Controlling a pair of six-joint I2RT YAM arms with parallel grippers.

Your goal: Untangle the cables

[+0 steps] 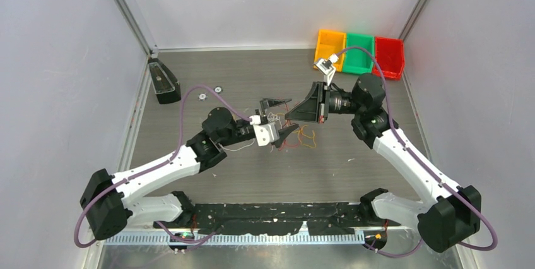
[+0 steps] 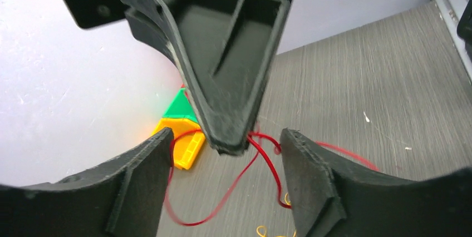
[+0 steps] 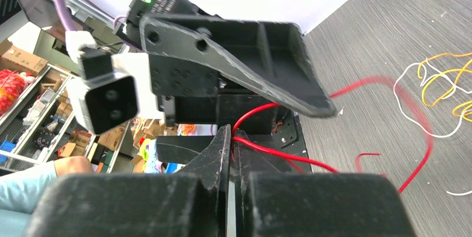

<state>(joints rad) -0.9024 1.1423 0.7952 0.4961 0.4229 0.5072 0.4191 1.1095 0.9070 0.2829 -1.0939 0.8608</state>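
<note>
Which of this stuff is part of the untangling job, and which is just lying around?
Job:
red cable, white cable, yellow cable; right pincer, shut on the red cable; left pincer, open around it.

Lying about:
orange bin, green bin and red bin at the far right; black box by the left wall.

Left arm extends toward 2 o'clock; left gripper [image 2: 227, 139] spread wide, straddling right gripper's [image 3: 229, 137] tip. Right arm extends toward 10 o'clock, gripper pointing 9, pinched on red cable [image 3: 289, 155].
</note>
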